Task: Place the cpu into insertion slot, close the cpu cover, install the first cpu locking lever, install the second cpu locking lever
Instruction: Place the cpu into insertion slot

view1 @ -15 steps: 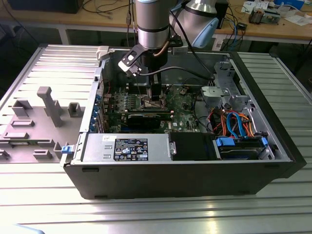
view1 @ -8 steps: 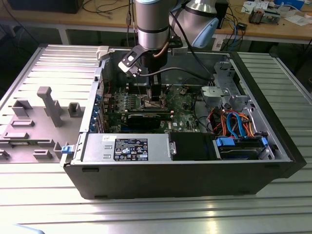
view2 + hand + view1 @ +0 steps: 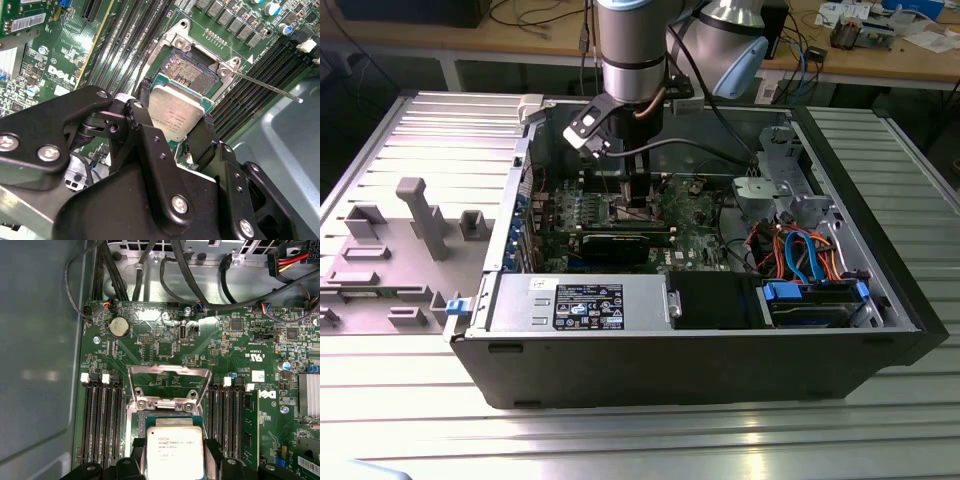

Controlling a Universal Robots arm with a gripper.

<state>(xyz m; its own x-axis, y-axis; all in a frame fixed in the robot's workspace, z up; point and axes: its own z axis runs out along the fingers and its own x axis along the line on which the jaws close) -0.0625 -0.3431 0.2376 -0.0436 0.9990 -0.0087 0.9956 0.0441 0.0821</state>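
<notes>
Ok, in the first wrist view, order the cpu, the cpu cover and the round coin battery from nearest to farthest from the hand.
1. cpu, held in the hand.
2. cpu cover, raised open just beyond it.
3. coin battery, well past the cover.

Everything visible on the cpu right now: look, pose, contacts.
The cpu is a flat square chip with a printed silver-grey metal top and a thin green edge. The gripper grips two opposite sides between black fingers. The chip lies partly over the insertion slot, whose gold-brown contact field shows beyond it. Whether it touches the slot cannot be told. The cpu cover stands open.
</notes>
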